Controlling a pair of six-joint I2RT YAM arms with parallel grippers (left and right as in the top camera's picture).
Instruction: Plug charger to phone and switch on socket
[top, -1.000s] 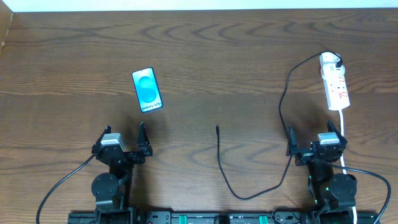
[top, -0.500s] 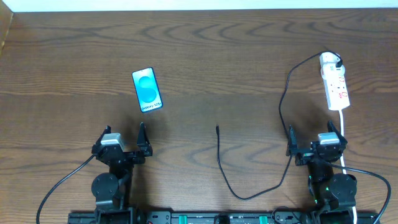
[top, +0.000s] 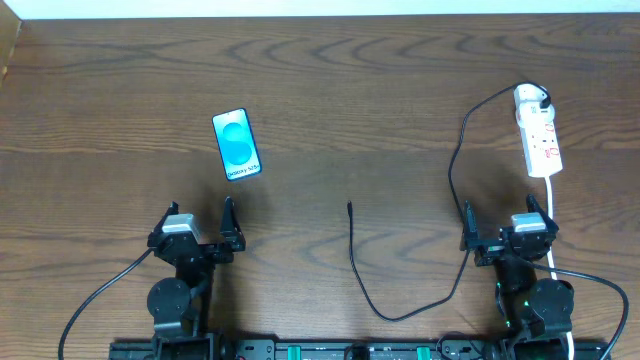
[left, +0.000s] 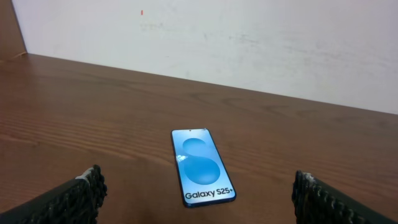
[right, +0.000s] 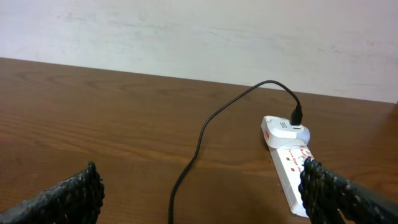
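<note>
The phone (top: 237, 145) lies flat, blue screen up, at the left of the wooden table; it also shows in the left wrist view (left: 202, 166) ahead of the fingers. The charger's black cable (top: 452, 170) runs from its white adapter (top: 529, 97), plugged into the far end of the socket strip (top: 540, 140), down in a loop to its loose plug tip (top: 349, 207) at the table's middle. The right wrist view shows the cable (right: 205, 134), adapter (right: 287, 129) and socket (right: 289, 171). My left gripper (top: 197, 228) and right gripper (top: 505, 225) are open and empty near the front edge.
The socket's white cord (top: 552, 215) runs down past the right gripper toward the front edge. A white wall (left: 249, 43) stands beyond the table's far edge. Bare wood lies between the phone and the cable tip.
</note>
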